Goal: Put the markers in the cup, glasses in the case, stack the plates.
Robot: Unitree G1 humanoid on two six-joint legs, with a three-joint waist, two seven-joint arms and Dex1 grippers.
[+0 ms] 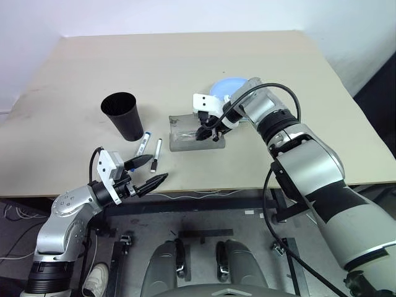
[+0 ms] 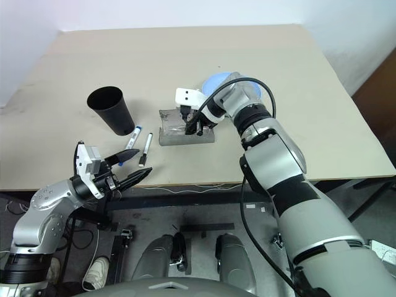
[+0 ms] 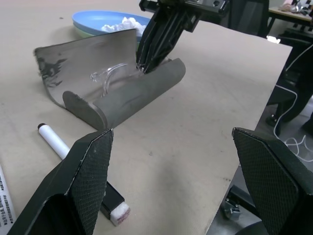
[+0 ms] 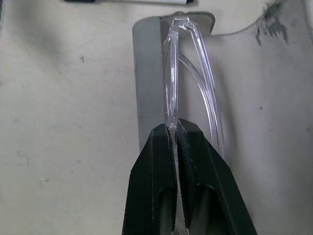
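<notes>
Your right claw [image 4: 175, 128] is pinching the clear-framed spectacles [image 4: 188, 73] shut-tight inside the open grey hard-shell case [image 3: 117, 88]; releasing askew risks them jamming the lid. Left claw [image 1: 148, 172] is gaping empty.

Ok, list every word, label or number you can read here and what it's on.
Nothing can be read.
Blue marker: blue print along the barrel, too small to read.
Black marker: no print seen.
Cup, case, plates: no print seen.
</notes>
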